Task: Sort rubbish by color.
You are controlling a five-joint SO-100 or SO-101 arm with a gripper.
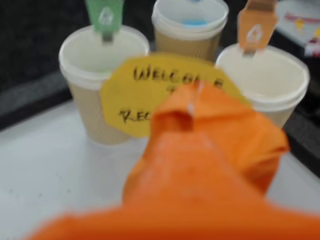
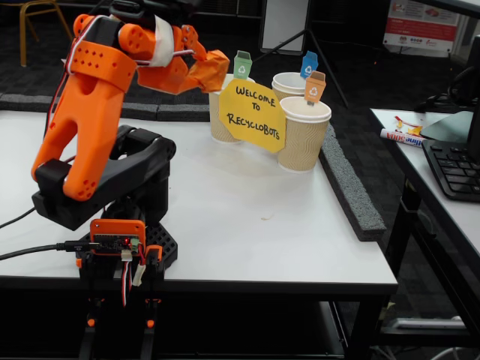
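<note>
Your gripper (image 2: 211,69) is clamped on the orange wad (image 2: 206,73), high and left of the cups in the fixed view, so letting go here drops it short onto the table (image 2: 247,225), not the orange-tagged cup (image 2: 304,135).

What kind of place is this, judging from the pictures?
Probably a demo stand at an exhibition or lab: a yellow paper sign reading "Welcome to RecycloBots", tagged paper cups on a white table, and a poster board behind.

orange wad (image 2: 209,71), yellow sign (image 2: 252,114), tan ribbed cups (image 2: 303,136)
</note>
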